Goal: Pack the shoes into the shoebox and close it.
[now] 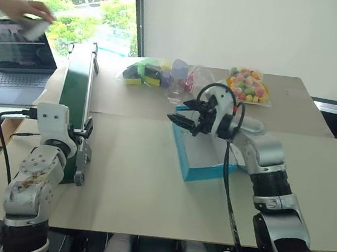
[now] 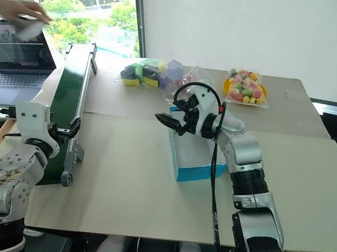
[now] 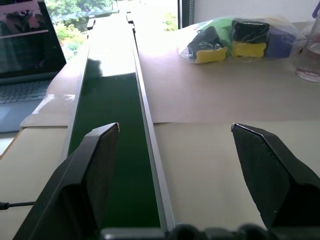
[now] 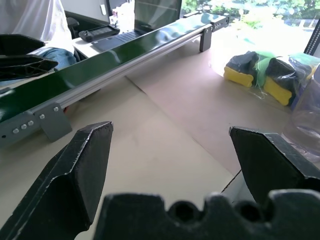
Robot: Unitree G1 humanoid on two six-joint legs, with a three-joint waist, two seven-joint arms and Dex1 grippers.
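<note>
Fingers wide on both grippers, holding nothing | right gripper [image 2: 170,124] hung over the shoebox [image 2: 192,156] | left gripper [image 3: 175,165] sat beside the green conveyor [image 1: 77,85]

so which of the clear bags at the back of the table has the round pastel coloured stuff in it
The bag of balls on the far right, behind the right gripper. The other bag, nearer the green conveyor, holds blocky yellow, green and dark pieces.
</note>
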